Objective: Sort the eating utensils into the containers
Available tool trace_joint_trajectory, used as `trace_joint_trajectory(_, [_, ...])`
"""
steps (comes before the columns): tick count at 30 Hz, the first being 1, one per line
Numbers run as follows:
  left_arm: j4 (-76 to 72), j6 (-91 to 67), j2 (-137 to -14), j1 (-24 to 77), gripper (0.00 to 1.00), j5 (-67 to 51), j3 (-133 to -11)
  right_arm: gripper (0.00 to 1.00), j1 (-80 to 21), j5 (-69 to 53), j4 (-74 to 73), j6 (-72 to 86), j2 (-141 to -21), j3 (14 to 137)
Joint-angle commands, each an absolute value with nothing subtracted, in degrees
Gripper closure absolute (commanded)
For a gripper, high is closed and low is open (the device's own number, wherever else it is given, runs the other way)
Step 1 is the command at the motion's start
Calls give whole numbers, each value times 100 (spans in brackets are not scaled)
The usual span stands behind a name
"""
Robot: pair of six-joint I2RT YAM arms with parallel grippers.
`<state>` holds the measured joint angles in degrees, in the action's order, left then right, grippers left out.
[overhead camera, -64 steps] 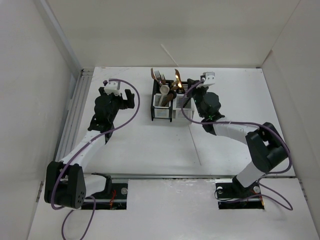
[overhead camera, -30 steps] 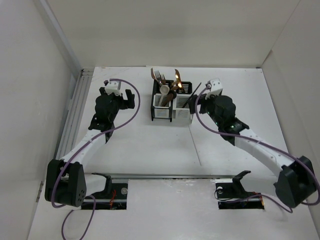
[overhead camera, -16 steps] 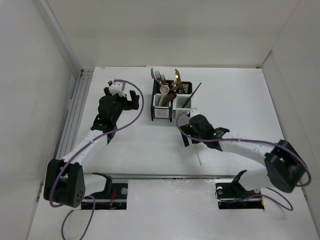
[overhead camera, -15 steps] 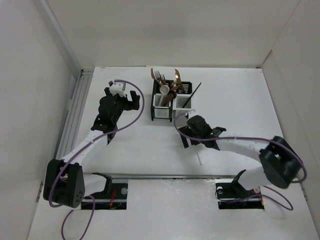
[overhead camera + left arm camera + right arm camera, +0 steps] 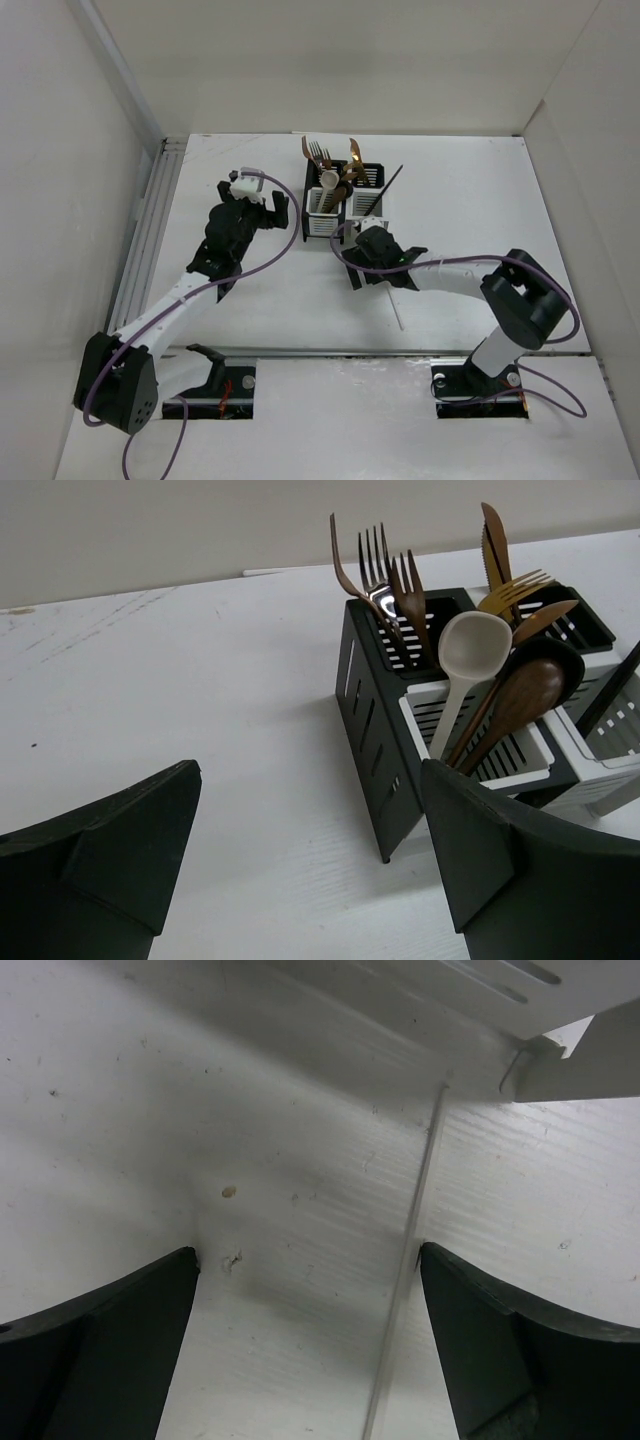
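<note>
On the white worktop (image 5: 480, 200), the joined caddies (image 5: 325, 225) already held most cutlery (image 5: 470, 640), so sorting looked nearly done. The right pincer (image 5: 308, 1252), spread wide, hovered over one white chopstick (image 5: 405, 1290) lying flat between its fingers, near one side. The left pincer (image 5: 310, 770) gaped empty beside the caddies.

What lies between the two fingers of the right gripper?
A thin white chopstick lies flat on the table inside the open right gripper, nearer one finger; the right wrist view shows it.

Left tool (image 5: 310, 830) and right tool (image 5: 310, 1335) both gape wide, arms angled inward.
</note>
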<state>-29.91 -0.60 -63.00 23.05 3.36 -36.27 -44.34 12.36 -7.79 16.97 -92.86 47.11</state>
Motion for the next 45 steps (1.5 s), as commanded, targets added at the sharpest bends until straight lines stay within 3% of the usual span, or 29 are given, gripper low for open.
trace_joint_trajectory(1, [-3059,44,-6135,2329,10,589,-3586,5,-4465,773,-1291,2074,-9563,4465])
trace_joint_trajectory(9, [-3111,44,-6135,2329,10,589,-3586,6,-4465,633,-2555,2504,-8834,4158])
trace_joint_trajectory(15, [-3217,-8,-6135,2329,9,589,-3533,19,-4465,650,-2883,2971,-7929,3700])
trace_joint_trajectory(23, [-3278,-62,-6135,2329,9,589,-3428,73,-4465,510,-2121,2918,-9016,3710])
trace_joint_trajectory(24, [-3278,-9,-6135,2329,9,641,-3428,91,-4465,431,-1988,2988,-9270,3622])
trace_joint_trajectory(25, [-3278,-9,-6135,2329,9,642,-3428,100,-4465,361,-1899,2988,-9359,3621])
trace_joint_trajectory(30, [-3226,44,-6082,2329,9,773,-3428,100,-4465,465,-1757,3199,-9037,3357])
trace_joint_trajectory(38, [-3287,44,-6135,2329,9,721,-3428,100,-4702,1143,-2442,2112,-6682,3805])
trace_joint_trajectory(45, [-3340,44,-6187,2329,8,721,-3428,100,-4983,757,-2892,1460,-6470,4096])
